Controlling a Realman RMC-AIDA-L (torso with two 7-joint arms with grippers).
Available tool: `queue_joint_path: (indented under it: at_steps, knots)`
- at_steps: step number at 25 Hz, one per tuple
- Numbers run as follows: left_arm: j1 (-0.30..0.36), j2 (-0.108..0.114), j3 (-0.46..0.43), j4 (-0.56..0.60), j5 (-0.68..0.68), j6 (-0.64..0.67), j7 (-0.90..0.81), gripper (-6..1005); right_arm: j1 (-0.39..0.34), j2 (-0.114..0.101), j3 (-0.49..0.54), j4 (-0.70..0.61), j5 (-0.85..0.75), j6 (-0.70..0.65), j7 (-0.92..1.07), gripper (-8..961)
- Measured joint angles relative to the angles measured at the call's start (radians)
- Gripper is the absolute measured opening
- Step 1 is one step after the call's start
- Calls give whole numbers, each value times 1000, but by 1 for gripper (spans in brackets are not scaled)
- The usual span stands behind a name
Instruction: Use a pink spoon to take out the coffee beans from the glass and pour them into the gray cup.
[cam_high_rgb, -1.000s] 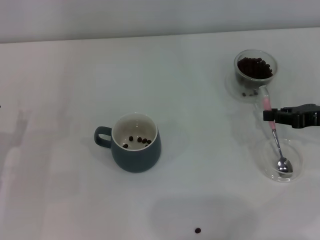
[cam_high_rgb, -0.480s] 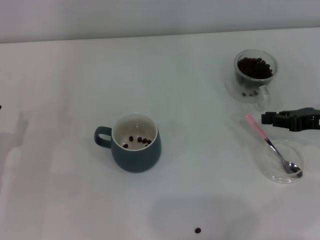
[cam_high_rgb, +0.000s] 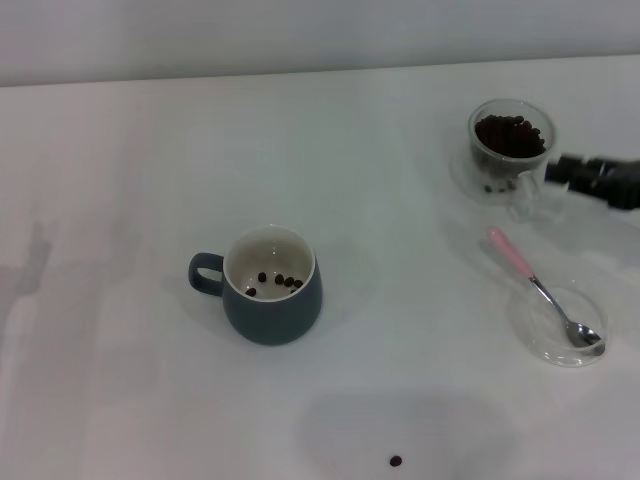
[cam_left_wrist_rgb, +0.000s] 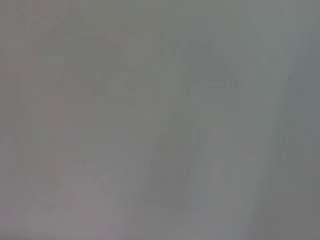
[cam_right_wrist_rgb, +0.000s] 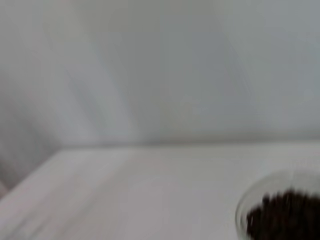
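Lying diagonally, pink spoon (cam_high_rgb: 545, 293), bowl in dish (cam_high_rgb: 545, 340), handle toward glass (cam_high_rgb: 510, 150)

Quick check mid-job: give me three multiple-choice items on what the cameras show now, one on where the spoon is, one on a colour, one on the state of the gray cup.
1. Where does the bowl of the pink spoon rest?
A. In the clear dish
B. In the gray cup
C. In the glass

2. What colour is the inside of the gray cup?
A. Black
B. Cream-white
C. Pink

3. What is in the gray cup?
A. Nothing
B. Beans to the brim
C. A few coffee beans

Answers: 1 A, the metal bowl lies in the dish while the handle slants out over the table. 2 B, the inner wall is pale. 3 C, only scattered beans lie on its bottom; the right gripper is beside the glass.
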Motion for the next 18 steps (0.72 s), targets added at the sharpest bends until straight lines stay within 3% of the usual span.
queue_joint_path:
  at_steps: [3, 7, 9, 13, 16, 18]
  knots:
    - [0, 0, -1, 1, 0, 5, 1, 774, -13, 31, 135, 1, 5, 26, -78, 367]
    - [-1, 3, -1, 2, 0, 7, 2, 774, -30, 122, 350, 14, 28, 14, -317, 449]
    - [-6, 3, -1, 2, 0, 7, 2, 774, -31, 147, 456, 77, 64, -10, -472, 491]
    - [-11, 2, -1, 2, 1, 8, 2, 774, -29, 149, 593, 272, 155, -81, -764, 605]
    - [-11, 2, -1, 3, 0, 9, 2, 774, -29, 152, 621, 353, 193, -128, -976, 714]
    - [-11, 2, -1, 3, -1, 9, 2, 774, -27, 152, 625, 395, 221, -156, -1078, 713]
